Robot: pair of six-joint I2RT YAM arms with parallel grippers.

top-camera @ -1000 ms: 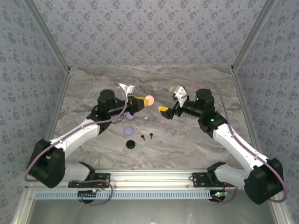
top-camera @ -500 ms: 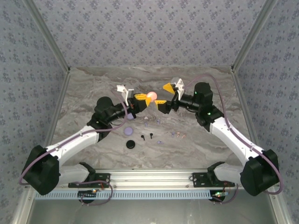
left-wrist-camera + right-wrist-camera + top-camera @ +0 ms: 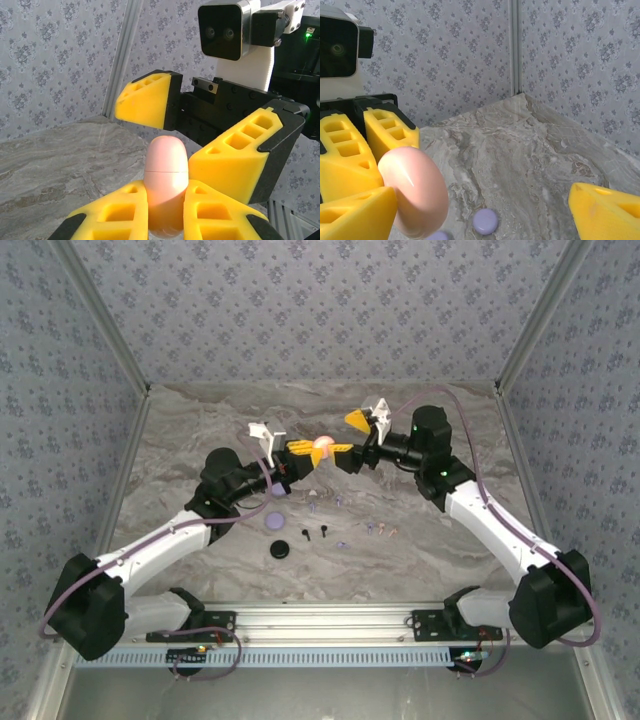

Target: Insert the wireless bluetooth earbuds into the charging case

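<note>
I hold the pink charging case (image 3: 323, 447) clamped aloft in my left end effector (image 3: 312, 448), its lid apparently closed, with my right end effector (image 3: 348, 435) spread wide around its top, while the earbuds (image 3: 381, 529) lie loose on the worktop (image 3: 200, 430) below, so none is inserted yet.

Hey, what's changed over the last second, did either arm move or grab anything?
The right end effector swung in leftward to the pink charging case. Its open jaws now straddle the top of the case without closing on it. The left end effector raised the case slightly early on and stayed shut on it. The earbuds and round discs lay unmoved.
</note>
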